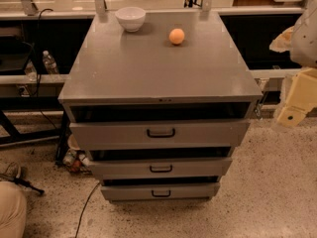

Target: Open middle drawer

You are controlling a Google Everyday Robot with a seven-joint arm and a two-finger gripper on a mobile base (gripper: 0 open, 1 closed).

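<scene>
A grey metal cabinet (158, 68) is filling the centre of the view, seen from above and in front, and its three drawers are stacking down toward 6 o'clock. The middle drawer (198, 168) is sitting between the top drawer (208, 133) and the bottom drawer (193, 191), just below the frame's centre, with its small black loop handle (161, 168) lying centred on its front. A dark gap is showing above its front edge, as one is above each of the other two fronts. The gripper (296, 103), a cream-coloured part, is hanging at 3 o'clock by the frame's right edge, beside the cabinet's front right corner and well apart from the middle drawer's handle; it is fully open, and it is touching nothing. On the cabinet top, a white bowl (131, 18) is resting at 11 o'clock and an orange (177, 36) is lying just to its right, near 12 o'clock. A clear water bottle (49, 62) is standing at 9 o'clock, left of the cabinet, and a black cable (85, 209) is trailing over the speckled floor (267, 192) at 7 o'clock.
</scene>
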